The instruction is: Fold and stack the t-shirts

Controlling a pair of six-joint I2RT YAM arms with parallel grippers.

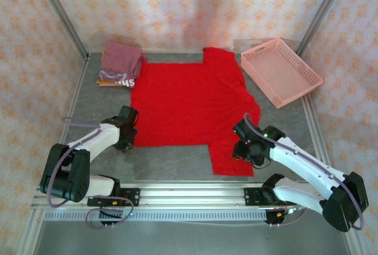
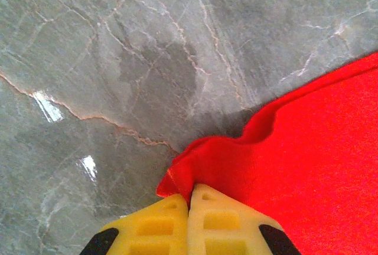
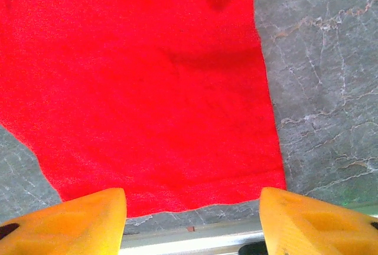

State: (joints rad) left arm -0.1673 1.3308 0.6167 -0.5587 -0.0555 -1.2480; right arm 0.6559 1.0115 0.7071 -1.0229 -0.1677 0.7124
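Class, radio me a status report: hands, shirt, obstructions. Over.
Left hand shut on red t-shirt corner. Right hand open above its near sleeve. Folded t-shirts far left; pink basket far right.

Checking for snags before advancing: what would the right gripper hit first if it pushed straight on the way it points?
Most likely the plain bright red cloth t-shirt, near its sleeve hem: the open right gripper points down at it. Depth is unclear.

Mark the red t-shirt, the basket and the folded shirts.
red t-shirt [image 1: 183, 104]: top view, middle of its body.
basket [image 1: 300, 92]: top view, its near rim.
folded shirts [image 1: 121, 60]: top view, upper face of the maroon one.
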